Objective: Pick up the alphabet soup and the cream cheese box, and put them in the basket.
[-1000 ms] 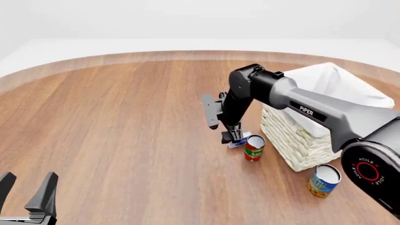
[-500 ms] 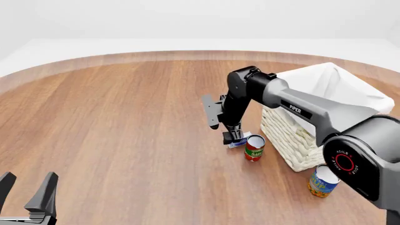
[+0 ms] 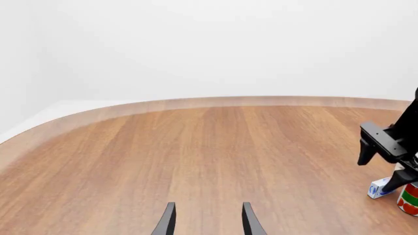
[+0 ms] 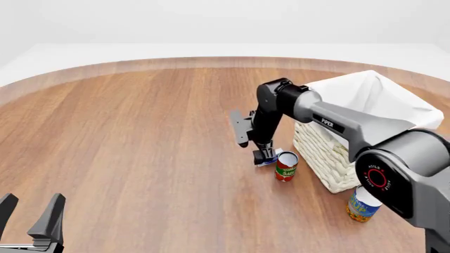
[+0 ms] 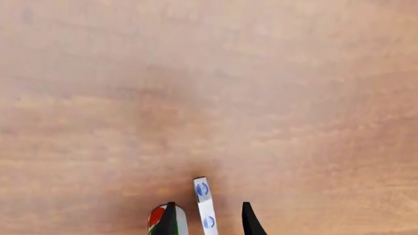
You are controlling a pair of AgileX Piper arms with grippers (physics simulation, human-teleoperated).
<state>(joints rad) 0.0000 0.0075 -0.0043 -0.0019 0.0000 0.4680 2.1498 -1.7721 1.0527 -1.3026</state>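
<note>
Front view: we count two cans, one box, one basket and two grippers. The alphabet soup [image 4: 364, 204], blue over yellow-orange with a pale top, stands at near right, just beside the near corner of the basket [image 4: 330, 158], a cream wicker square with white lining. The right gripper [image 4: 265, 156] points down over the cream cheese box [image 4: 268, 161], which lies just left of the red-and-green can [image 4: 285, 166]. The left gripper [image 4: 29, 217] sits at near left, released.

Left wrist view: we see its fingers [image 3: 168, 221] spread over the bare table [image 3: 196, 156], empty.

Right wrist view: the narrow blue-and-white box edge lies between parted fingers [image 5: 249, 223]; we cannot tell whether they touch it.
</note>
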